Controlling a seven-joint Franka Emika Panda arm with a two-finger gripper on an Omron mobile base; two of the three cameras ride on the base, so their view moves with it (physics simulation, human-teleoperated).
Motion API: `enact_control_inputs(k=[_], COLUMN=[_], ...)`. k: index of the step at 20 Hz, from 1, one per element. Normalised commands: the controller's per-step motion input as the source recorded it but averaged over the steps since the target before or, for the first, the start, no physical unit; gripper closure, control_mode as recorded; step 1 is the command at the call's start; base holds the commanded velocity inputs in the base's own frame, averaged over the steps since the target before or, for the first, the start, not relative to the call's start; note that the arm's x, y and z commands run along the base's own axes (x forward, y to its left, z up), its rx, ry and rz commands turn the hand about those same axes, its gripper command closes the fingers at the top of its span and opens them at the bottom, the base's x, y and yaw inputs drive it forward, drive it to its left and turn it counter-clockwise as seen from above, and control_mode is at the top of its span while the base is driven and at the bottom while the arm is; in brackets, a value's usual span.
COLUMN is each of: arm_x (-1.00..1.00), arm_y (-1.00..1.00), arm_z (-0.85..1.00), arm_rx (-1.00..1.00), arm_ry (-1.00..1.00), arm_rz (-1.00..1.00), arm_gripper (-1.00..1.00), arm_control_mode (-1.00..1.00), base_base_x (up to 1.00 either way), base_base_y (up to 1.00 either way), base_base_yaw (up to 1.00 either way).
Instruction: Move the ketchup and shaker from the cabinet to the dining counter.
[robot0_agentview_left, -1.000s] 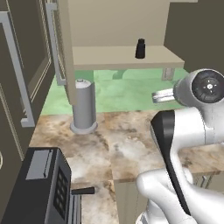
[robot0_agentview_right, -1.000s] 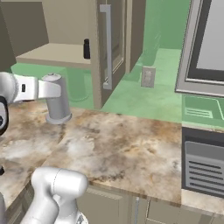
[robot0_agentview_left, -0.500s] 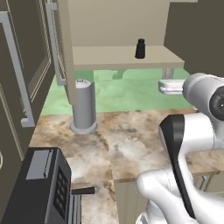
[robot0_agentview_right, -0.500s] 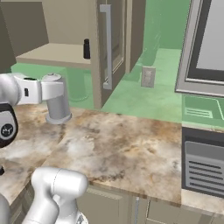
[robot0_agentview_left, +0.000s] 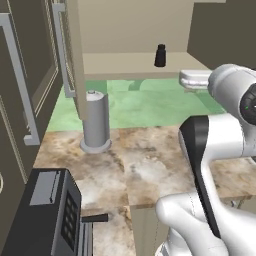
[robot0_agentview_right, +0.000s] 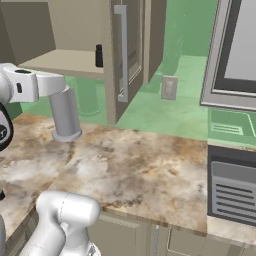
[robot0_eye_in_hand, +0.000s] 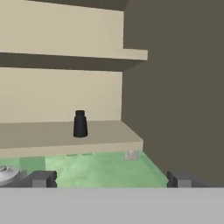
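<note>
The two-finger gripper (robot0_eye_in_hand: 107, 178) stands with its jaws spread wide, the two dark fingertips (robot0_eye_in_hand: 41, 178) far apart at the bottom of the hand view, with nothing between them and nothing touched. They sit below and in front of the open tan wall cabinet (robot0_eye_in_hand: 61, 96), facing into it.

The small black bottle-shaped shaker (robot0_eye_in_hand: 80, 124) stands upright on the cabinet's lower shelf (robot0_eye_in_hand: 52, 135), toward the shelf's front edge and clear of the side wall. The left base view finds the same shaker (robot0_agentview_left: 160, 55) near the right end of that shelf; the right base view shows it (robot0_agentview_right: 99, 55) partly hidden behind the edge of the open recessed-panel cabinet door (robot0_agentview_right: 125, 55) with its long vertical silver bar handle (robot0_agentview_right: 121, 52).

The hand view alone shows a second, bare upper shelf (robot0_eye_in_hand: 74, 53) (the base views cut off above the lower one). The base views show the tall grey cylinder on a round base (robot0_agentview_left: 96, 121) standing on the mottled brown-beige marble desk (robot0_agentview_left: 145, 165), and a black boxed appliance (robot0_agentview_left: 47, 210) at the near left. The right base view adds a wall socket (robot0_agentview_right: 169, 88) on the pale green wall (robot0_agentview_right: 165, 107) and a dark slatted appliance (robot0_agentview_right: 234, 192) at the far right.
</note>
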Motion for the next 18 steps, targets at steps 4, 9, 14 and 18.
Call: enact_control_inputs(k=[4, 9, 14, 18], arm_x=[-0.05, -0.06, 0.00, 0.00], arm_y=[0.00, 0.01, 0.28, 0.42], arm_z=[0.01, 0.01, 0.22, 0.22], arm_rx=[0.00, 0.00, 0.00, 0.00], arm_ry=[-0.02, 0.00, 0.00, 0.00], arm_rz=[0.00, 0.00, 0.00, 0.00], arm_gripper=[-1.00, -1.00, -1.00, -1.00], arm_control_mode=[-1.00, -1.00, -1.00, -1.00], base_base_x=[0.00, 0.00, 0.00, 0.00], base_base_y=[0.00, 0.00, 0.00, 0.00], base_base_yaw=[0.00, 0.00, 0.00, 0.00])
